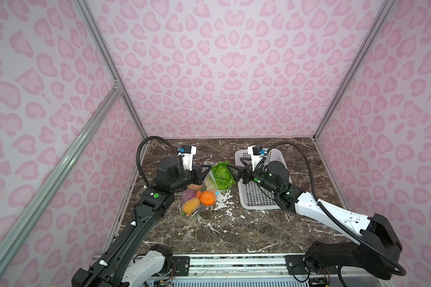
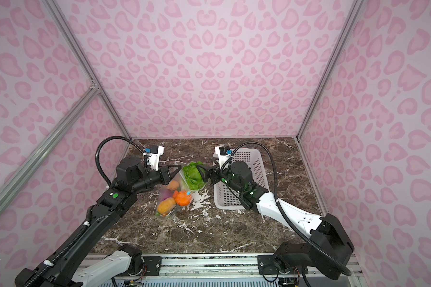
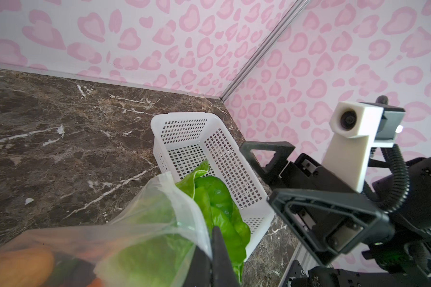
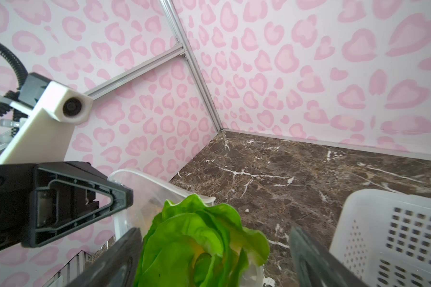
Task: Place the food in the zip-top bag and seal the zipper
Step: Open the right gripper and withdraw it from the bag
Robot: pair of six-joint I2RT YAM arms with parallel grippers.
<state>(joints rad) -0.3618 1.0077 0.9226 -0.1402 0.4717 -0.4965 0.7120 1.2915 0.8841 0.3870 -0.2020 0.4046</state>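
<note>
Pink leopard-print walls (image 1: 234, 74) close in a brown marble table (image 1: 234, 231) on three sides. The table's front half is bare and wide. The action is crowded into the back half.

The white basket (image 1: 255, 197) stands right of centre, with only a narrow strip of marble between it and the right wall. The right arm reaches across it. The left arm runs up along the left table edge, close to that wall.

The bag (image 1: 208, 183) lies slanted between the two grippers, its closed bottom corner toward the front and its mouth toward the back. Only a small gap separates it from the basket's near edge.

The cabbage (image 1: 222, 175) sits in the open mouth. Its lower part is under the film and its leafy top sticks out toward the basket.

The left gripper (image 1: 207, 171) is clenched on the bag's rim, holding that edge up. The right gripper (image 4: 214, 232) is spread wide, straddling the cabbage. One finger is close against the leaves and the other stands clear of them beside the basket wall.

Inside the bag are the pumpkin (image 1: 207, 198), a yellow-orange piece (image 1: 191, 205), a purple piece (image 1: 188, 194) and the carrot (image 1: 199, 193), bunched toward the bottom.

The zipper (image 4: 139, 174) gapes open, and its blue slider (image 1: 217, 193) sits at the mouth's basket-side end.
</note>
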